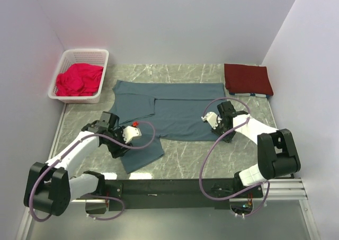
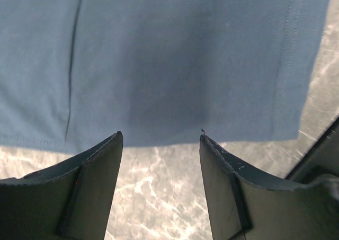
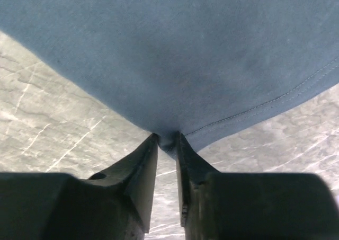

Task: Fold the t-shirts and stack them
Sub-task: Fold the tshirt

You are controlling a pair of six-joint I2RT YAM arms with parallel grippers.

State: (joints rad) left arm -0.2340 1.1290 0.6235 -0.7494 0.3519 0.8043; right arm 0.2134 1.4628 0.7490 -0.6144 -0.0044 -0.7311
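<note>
The blue-grey shirt (image 1: 180,110) lies spread across the middle of the table (image 1: 185,163), and the maroon shirt (image 1: 248,78) sits folded at the far right corner. The right gripper (image 3: 167,136) is clamped on a pinch of the blue-grey shirt's near right edge, its arm bent low. The left gripper (image 2: 161,136), fingers apart, points down at the near left hem, its arm stretched forward.

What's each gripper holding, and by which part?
Right gripper pinches the blue-grey shirt at a hemmed edge; left gripper is open, holding nothing.
</note>
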